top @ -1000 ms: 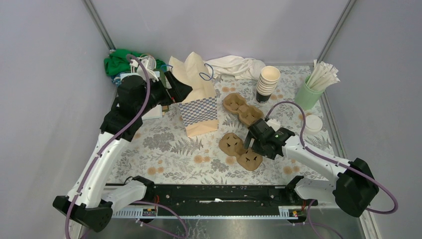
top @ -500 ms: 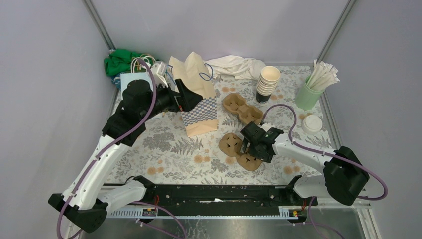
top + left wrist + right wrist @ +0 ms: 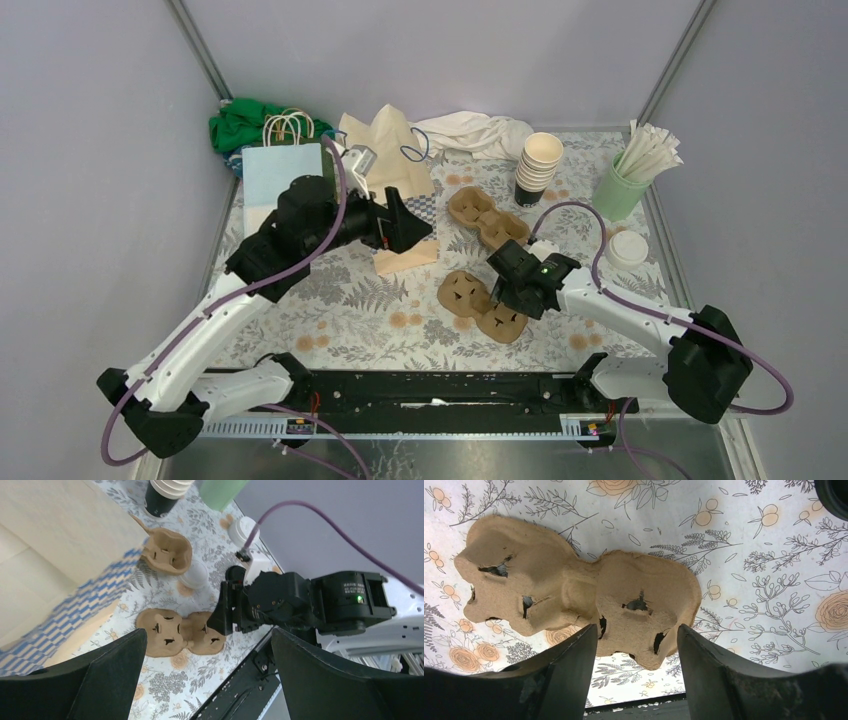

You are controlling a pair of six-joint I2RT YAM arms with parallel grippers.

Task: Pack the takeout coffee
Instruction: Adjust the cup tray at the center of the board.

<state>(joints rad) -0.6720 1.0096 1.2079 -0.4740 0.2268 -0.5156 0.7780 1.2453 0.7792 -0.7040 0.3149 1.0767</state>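
Note:
The takeout coffee cups [image 3: 540,162] stand stacked at the back right, cream inside with a dark base; they also show in the left wrist view [image 3: 165,491]. White lids [image 3: 628,248] lie to their right. My right gripper [image 3: 502,292] hangs low over the near cardboard carrier [image 3: 470,297]. In the right wrist view its jaws [image 3: 636,627] are partly drawn in, a finger on each side of one cell of that carrier [image 3: 574,595]. Whether they press it does not show. My left gripper [image 3: 408,226] hovers wide open and empty [image 3: 208,630] in front of the checkered paper bag [image 3: 405,258].
A second carrier [image 3: 487,217] lies behind the near one. A mint-green tumbler of wrapped straws [image 3: 620,190] stands at the back right. A pale blue bag [image 3: 280,165], a green cloth [image 3: 240,120] and a white cloth [image 3: 475,130] sit along the back.
My left arm has swung from the checkered bag's left side forward and right, across its front. My right gripper's jaws have narrowed around the near carrier's cell.

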